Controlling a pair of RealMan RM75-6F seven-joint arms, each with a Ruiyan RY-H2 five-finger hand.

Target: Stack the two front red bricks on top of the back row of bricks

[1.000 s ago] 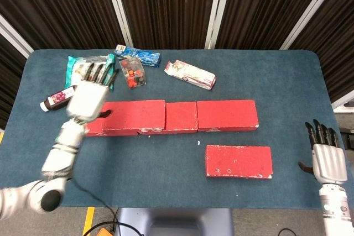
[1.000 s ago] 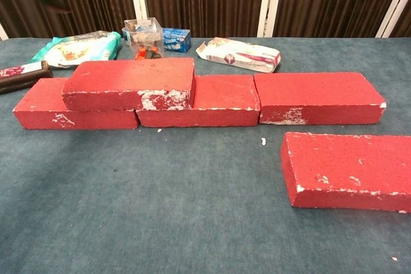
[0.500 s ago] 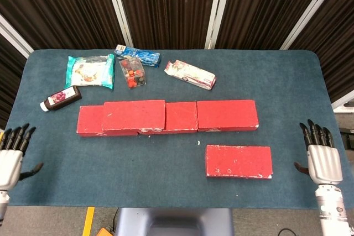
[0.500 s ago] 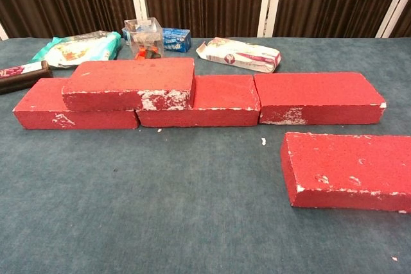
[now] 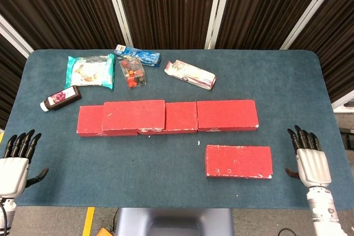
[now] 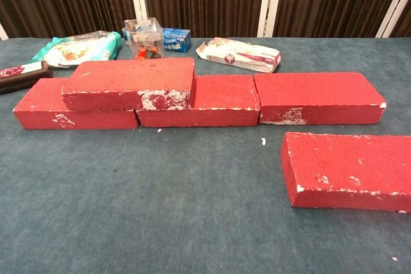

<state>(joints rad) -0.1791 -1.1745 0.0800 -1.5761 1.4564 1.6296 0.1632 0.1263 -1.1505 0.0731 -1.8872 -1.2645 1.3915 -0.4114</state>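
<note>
A back row of red bricks [image 5: 227,115] [image 6: 318,97] runs across the table's middle. One red brick [image 5: 134,116] [image 6: 130,83] lies stacked on the row's left part. Another red brick [image 5: 239,161] [image 6: 350,171] lies alone on the cloth in front of the row's right end. My left hand [image 5: 15,161] is at the table's front left corner, fingers spread, holding nothing. My right hand [image 5: 310,157] is above the table's front right corner, to the right of the lone brick, fingers extended and empty. Neither hand shows in the chest view.
Behind the row lie a teal snack bag [image 5: 89,71], a dark bottle [image 5: 60,98], a clear box with red pieces [image 5: 133,73], a blue box [image 5: 138,55] and a white pack [image 5: 189,74]. A blue cloth covers the table [image 5: 166,164].
My left hand has left the stacked brick and pulled back to the front left corner. My right hand has shifted slightly left, toward the lone brick. The bricks have stayed put.
</note>
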